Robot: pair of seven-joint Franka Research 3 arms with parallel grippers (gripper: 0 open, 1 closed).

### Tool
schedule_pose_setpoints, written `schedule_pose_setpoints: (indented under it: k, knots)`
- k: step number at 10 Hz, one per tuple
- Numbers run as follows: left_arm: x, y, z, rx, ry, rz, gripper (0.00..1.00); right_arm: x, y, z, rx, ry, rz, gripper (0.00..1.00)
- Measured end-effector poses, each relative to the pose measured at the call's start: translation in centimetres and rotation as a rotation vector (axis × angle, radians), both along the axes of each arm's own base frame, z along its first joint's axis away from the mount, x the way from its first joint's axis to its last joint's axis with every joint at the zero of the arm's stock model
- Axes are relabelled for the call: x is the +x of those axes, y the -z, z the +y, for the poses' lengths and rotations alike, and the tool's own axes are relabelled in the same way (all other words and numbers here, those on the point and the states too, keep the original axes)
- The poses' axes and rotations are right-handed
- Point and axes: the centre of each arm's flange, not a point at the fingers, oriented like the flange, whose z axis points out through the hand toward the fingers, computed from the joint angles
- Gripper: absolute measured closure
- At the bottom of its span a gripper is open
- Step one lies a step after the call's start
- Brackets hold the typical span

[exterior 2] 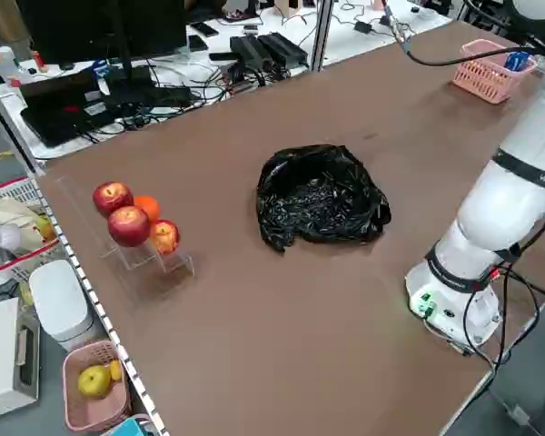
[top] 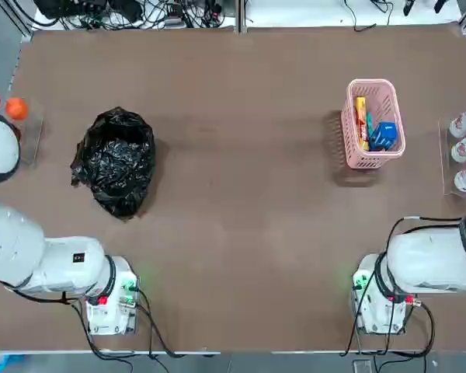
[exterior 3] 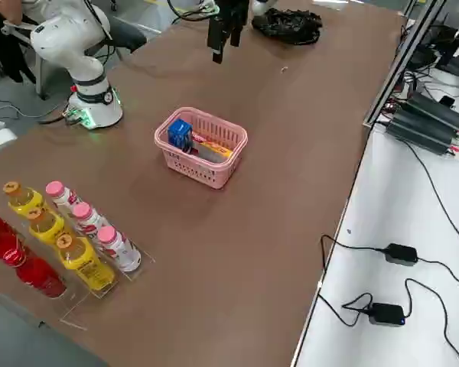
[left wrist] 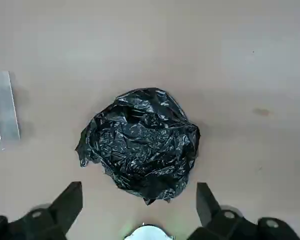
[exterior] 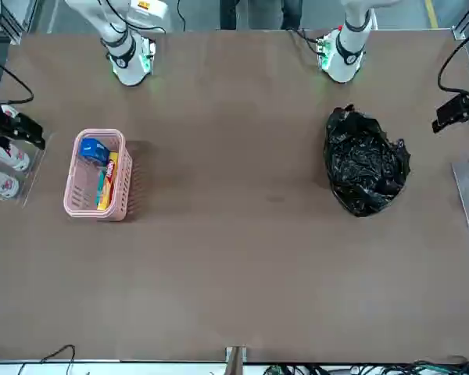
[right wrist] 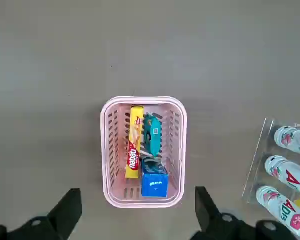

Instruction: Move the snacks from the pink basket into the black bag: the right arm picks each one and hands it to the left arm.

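- So, nothing is moved yet: on the left, the black bag point(top: 115, 162) lies crumpled, with the left gripper point(left wrist: 140, 207) high above it, jaws released and empty.
- On the right, the pink basket point(right wrist: 106, 165) holds all three snacks: yellow packet point(right wrist: 134, 148), teal packet point(right wrist: 152, 134), blue packet point(right wrist: 154, 182).
- The right gripper point(right wrist: 138, 209) hangs above, jaws released; it likely must descend and pinch one packet.

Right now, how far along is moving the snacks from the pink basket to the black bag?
Nothing looks done yet. All three snacks, the yellow packet, the teal packet and the blue packet, lie in the pink basket. Nothing is in hand: the right gripper hangs open above the basket, and the left gripper hangs open above the black bag. Every pick, handover and drop is left.
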Motion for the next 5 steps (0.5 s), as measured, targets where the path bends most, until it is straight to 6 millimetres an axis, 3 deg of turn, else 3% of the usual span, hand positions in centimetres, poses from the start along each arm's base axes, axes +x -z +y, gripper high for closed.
schedule_pose_setpoints:
  k: [5]
  knots:
    - [0.01, 0.01, -0.1, 0.0, 0.002, 0.0, 0.0, 0.11, 0.8, 0.05, 0.0, -0.002, 0.006, 0.0]
